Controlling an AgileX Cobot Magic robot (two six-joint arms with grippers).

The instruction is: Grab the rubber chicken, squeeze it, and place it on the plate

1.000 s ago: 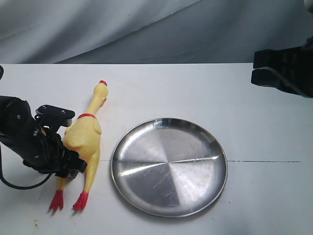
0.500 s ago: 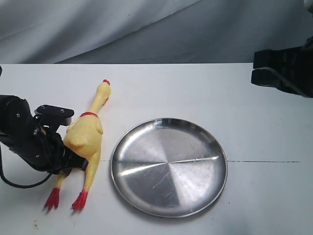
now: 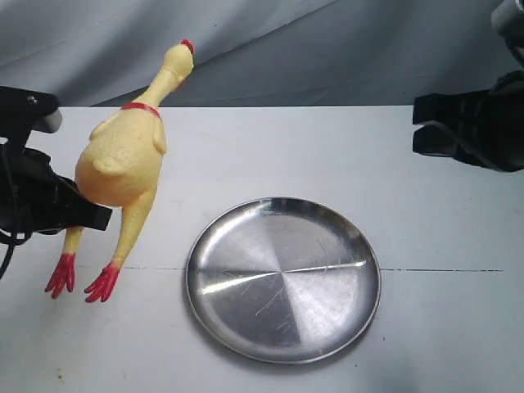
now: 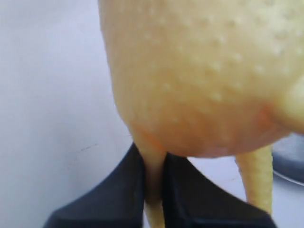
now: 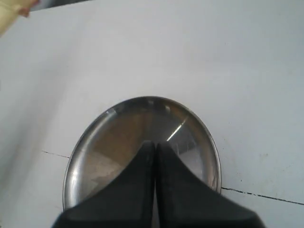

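Note:
The yellow rubber chicken (image 3: pixel 123 155) hangs in the air left of the plate, head with red comb up, red feet dangling. My left gripper (image 3: pixel 78 214) is shut on one of its legs just under the plump body; in the left wrist view the black fingers (image 4: pixel 121 183) pinch that thin leg of the chicken (image 4: pixel 199 71). The round steel plate (image 3: pixel 282 277) lies bare on the white table. My right gripper (image 3: pixel 422 124) hovers shut at the right edge, holding nothing; in the right wrist view it (image 5: pixel 155 148) points over the plate (image 5: pixel 104 142).
A white table (image 3: pixel 426 327) carries a thin dark line running right from the plate. A grey cloth backdrop (image 3: pixel 262 49) hangs behind the far edge. A black cable (image 3: pixel 6 254) trails from the left arm.
The left gripper has lifted the chicken off the table, swinging it up so its head stands high against the backdrop. The right arm has shifted slightly left.

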